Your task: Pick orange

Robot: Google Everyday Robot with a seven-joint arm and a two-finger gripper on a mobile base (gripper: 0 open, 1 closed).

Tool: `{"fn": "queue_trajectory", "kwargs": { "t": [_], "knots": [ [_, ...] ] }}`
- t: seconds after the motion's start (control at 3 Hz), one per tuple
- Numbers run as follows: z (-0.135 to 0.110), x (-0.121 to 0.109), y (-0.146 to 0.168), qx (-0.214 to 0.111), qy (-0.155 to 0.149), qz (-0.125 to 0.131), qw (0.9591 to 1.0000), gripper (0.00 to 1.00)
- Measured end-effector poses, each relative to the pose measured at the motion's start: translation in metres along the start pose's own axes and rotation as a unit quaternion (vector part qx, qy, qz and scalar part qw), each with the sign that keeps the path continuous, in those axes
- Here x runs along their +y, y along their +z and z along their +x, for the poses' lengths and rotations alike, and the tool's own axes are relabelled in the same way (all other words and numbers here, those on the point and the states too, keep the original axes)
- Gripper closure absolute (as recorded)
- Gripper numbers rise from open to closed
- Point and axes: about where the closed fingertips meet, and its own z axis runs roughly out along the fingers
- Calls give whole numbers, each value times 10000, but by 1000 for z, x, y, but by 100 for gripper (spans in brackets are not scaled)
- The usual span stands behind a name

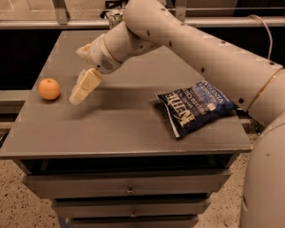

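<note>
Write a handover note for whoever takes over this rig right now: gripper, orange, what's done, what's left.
Gripper: above the table's left half, just right of the orange, not touching it, nothing seen in it.
Orange: on the table near its left edge, not grasped.
Chip bag: flat on the right side, away from the approach.
Done: the gripper is placed close beside the orange.
Left: close the last gap, grasp the orange and lift it.
</note>
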Motion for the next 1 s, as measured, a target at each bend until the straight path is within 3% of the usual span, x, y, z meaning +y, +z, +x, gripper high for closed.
{"fn": "queue_trajectory", "kwargs": {
  "t": [1.0],
  "knots": [
    [-23,3,71,-333,1,-304,9990,0]
  ]
}}
